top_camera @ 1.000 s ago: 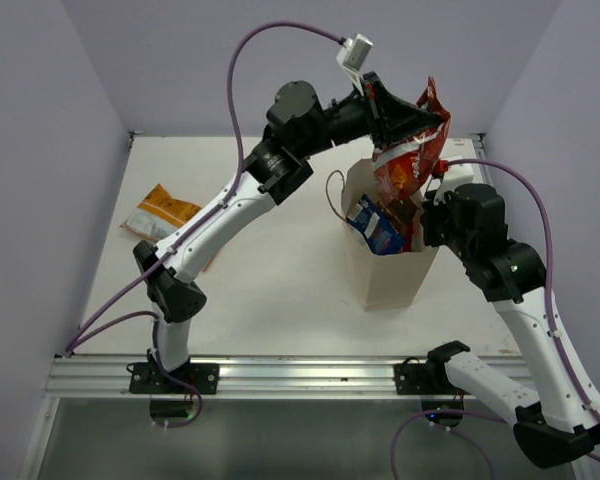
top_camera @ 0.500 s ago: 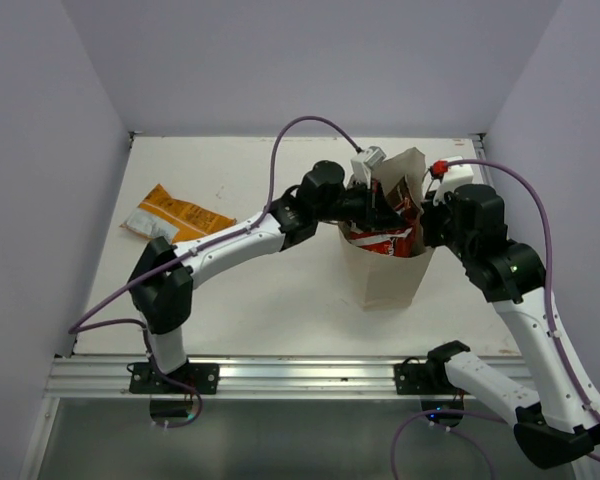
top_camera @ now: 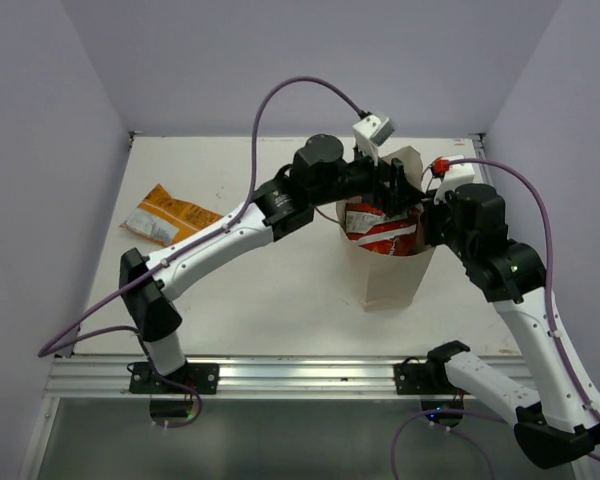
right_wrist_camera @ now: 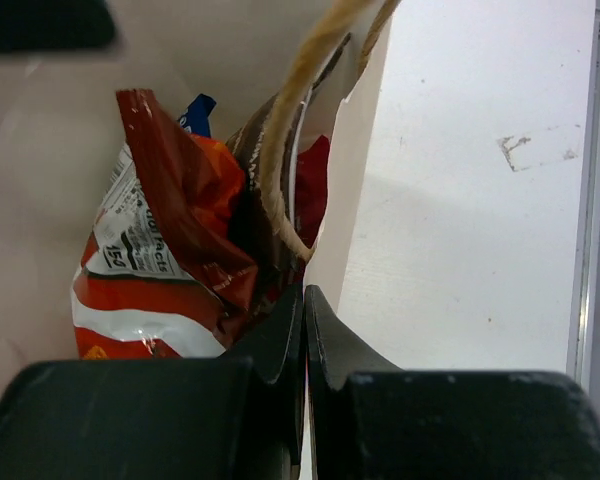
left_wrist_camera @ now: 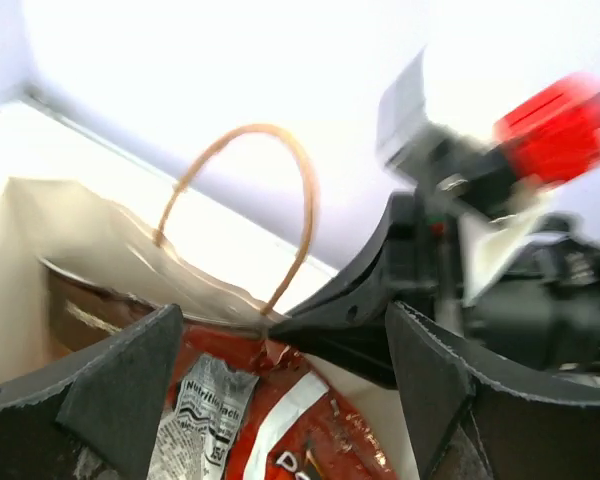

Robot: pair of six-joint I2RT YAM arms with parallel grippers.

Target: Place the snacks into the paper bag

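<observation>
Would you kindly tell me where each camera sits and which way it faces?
Top external: above and behind the bases, looking down at the table; left gripper and right gripper meet at the paper bag.
Left wrist: over the bag's mouth, facing the red-orange packet; the open left gripper frames it.
Right wrist: beside the bag, looking into it; the right gripper is shut on its rim.
Shared: all show that packet.
</observation>
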